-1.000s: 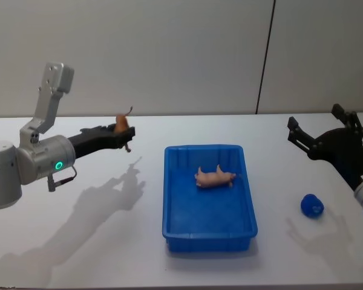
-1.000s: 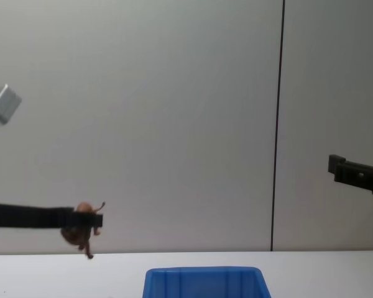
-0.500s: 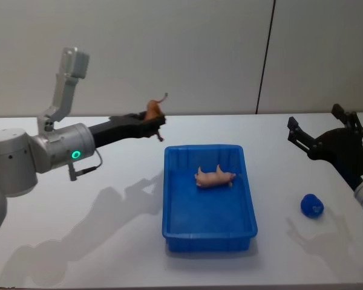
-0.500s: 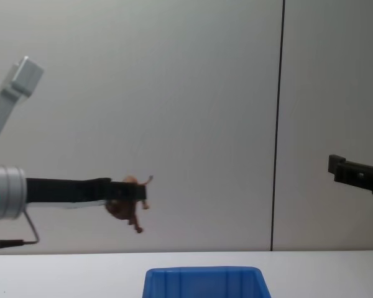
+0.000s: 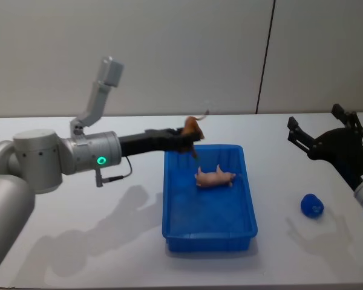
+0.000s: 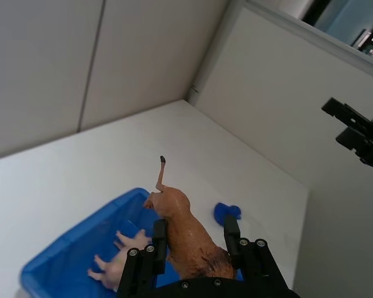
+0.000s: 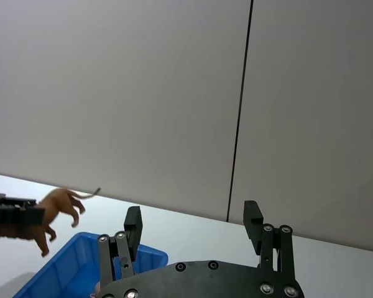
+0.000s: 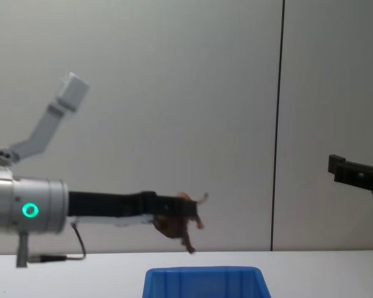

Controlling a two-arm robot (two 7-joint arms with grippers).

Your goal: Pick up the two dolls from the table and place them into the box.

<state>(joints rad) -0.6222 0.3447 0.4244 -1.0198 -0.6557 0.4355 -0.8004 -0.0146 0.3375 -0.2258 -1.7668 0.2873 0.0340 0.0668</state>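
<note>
The white tabletop (image 5: pixel 78 254) carried the blue bin (image 5: pixel 167 199). I held my left hand (image 5: pixel 187 138) over its far left corner, so a release should fall inside, and my right hand (image 5: pixel 319 125) hung spread and idle at the right. The pink pig (image 5: pixel 215 176) lay in the bin, and the brown lion (image 5: pixel 192 126) was pinched in the left hand.

Bright, even overhead light on my feed; soft grey shadows (image 5: pixel 112 214) spread over the white table (image 5: pixel 139 175), falling toward me.
</note>
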